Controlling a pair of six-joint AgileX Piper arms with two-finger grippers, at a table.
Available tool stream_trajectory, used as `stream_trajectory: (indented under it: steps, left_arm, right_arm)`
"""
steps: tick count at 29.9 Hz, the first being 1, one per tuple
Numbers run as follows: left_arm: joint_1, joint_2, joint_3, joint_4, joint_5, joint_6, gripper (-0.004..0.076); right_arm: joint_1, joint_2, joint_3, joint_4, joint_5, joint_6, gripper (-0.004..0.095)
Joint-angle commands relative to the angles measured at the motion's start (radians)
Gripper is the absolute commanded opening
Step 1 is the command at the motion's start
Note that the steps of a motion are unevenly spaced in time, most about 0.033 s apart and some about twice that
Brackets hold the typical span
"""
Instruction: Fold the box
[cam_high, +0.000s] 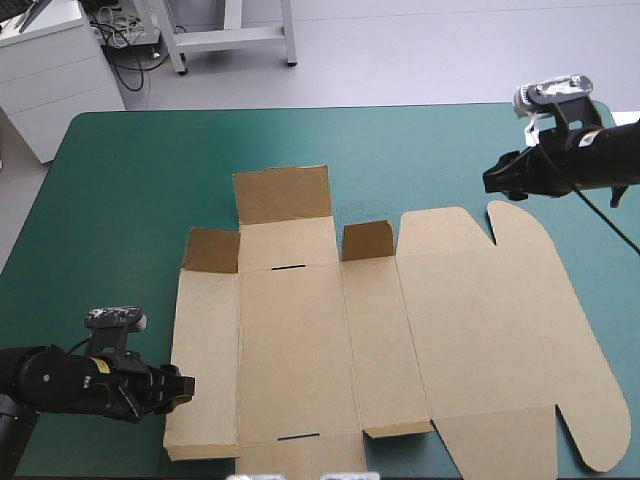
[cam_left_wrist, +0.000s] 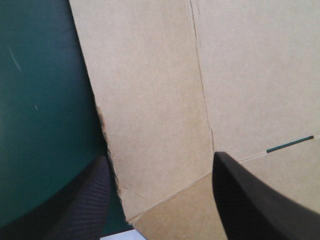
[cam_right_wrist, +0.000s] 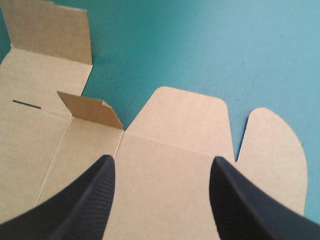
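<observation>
1. High view: I see the box (cam_high: 300, 350) lying as a mostly flat brown sheet on the teal-green surface (cam_high: 130, 200), spread from the middle toward the right and near edges. Its long axis runs left to right, and the broad lid panel (cam_high: 500, 340) points at the right edge. Along its far side a tall flap (cam_high: 282, 195) stands up, with two shorter flaps (cam_high: 212, 250) raised on either side of it. My left hand (cam_high: 186, 386) sits just beside the box's near-left corner. My right hand (cam_high: 490, 180) hangs over bare cover just beyond the rounded tab (cam_high: 508, 215) at the far-right corner.

2. Left wrist view: my left hand (cam_left_wrist: 161, 162) is released, its black fingers (cam_left_wrist: 90, 200) standing apart. The left edge and near-left corner of the box (cam_left_wrist: 150, 75) lie between them, one finger over the surface (cam_left_wrist: 40, 100) and the other over board. A thin slot (cam_left_wrist: 290, 143) shows in the board beside that finger. I cannot tell whether the hand touches the board.

3. Right wrist view: my right hand (cam_right_wrist: 161, 165) is released too, fingers (cam_right_wrist: 85, 205) wide apart. Between them I see the lid panel (cam_right_wrist: 165, 200) of the box. Ahead lies a rounded flap (cam_right_wrist: 180, 120) with the rounded tab (cam_right_wrist: 277, 155) beside it. Farther along stands one shorter flap (cam_right_wrist: 90, 110), then the tall flap (cam_right_wrist: 47, 30).
</observation>
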Motion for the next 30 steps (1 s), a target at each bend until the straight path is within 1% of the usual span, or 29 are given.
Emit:
stream_trajectory:
  steps: [1,6,11,19,22,26,30]
  left_arm:
    - [0.0,-0.001,-0.008,-0.008,0.058,-0.039,0.0432]
    - [0.0,0.017,0.033,0.013,0.058,-0.06,0.0432]
    - [0.0,0.081,0.051,0.047,0.056,-0.07,0.0432]
    - [0.0,0.198,0.053,0.095,0.013,-0.07,0.0432]
    - [0.0,0.241,0.053,0.027,-0.041,-0.052,0.0432]
    - [0.0,0.296,0.064,-0.09,-0.071,0.034,0.0432]
    - [0.0,0.34,0.114,-0.245,-0.108,0.134,0.0432]
  right_arm:
    - [-0.007,-0.055,0.047,0.035,0.002,-0.013,0.0538]
    - [-0.007,-0.075,0.079,0.036,0.002,-0.018,0.0537]
    - [-0.007,-0.102,0.079,0.034,-0.006,-0.018,0.0537]
    - [-0.007,-0.133,0.079,0.041,-0.004,-0.023,0.0537]
    - [-0.007,-0.144,0.079,0.043,-0.003,-0.023,0.0537]
    - [-0.007,-0.153,0.079,0.044,-0.003,-0.038,0.0537]
    - [-0.007,-0.153,0.079,0.044,0.0,-0.042,0.0536]
